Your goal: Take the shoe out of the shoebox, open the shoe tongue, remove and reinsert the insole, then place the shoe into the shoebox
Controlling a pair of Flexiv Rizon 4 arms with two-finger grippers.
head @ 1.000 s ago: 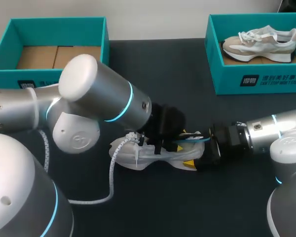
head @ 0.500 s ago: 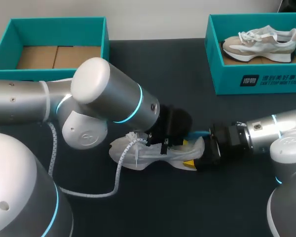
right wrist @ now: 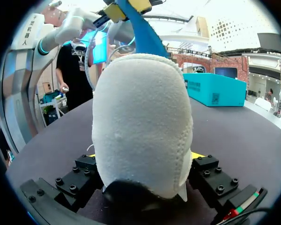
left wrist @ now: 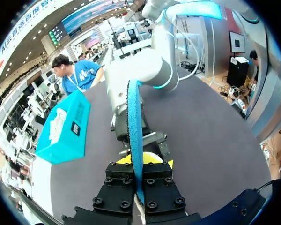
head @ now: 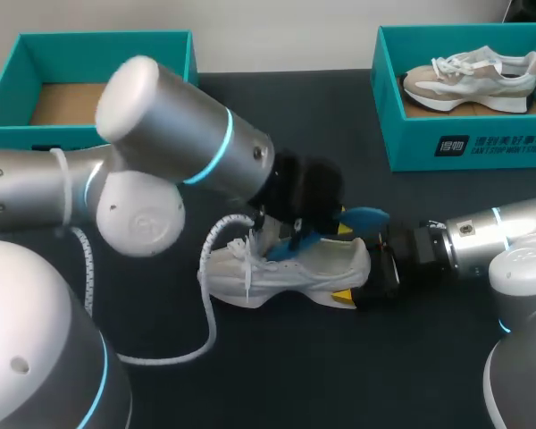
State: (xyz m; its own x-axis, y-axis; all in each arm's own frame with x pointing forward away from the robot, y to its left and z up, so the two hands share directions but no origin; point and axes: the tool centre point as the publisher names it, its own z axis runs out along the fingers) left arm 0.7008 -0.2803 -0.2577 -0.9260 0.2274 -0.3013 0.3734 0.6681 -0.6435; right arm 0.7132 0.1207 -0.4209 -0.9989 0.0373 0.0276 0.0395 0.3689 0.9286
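Left tool (left wrist: pixel 138 180) has lifted, pinching the insole (head: pixel 362 217); right tool (head: pixel 366 284) clamps the shoe (head: pixel 286 273).

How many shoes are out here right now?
2. A white shoe lies mid-table; a beige-and-white shoe lies inside the right shoebox. The left shoebox is partly hidden by an arm.

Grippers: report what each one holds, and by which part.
Left gripper: jaws pinch the blue insole around its middle. Right gripper: jaws clamp the white shoe by its heel.
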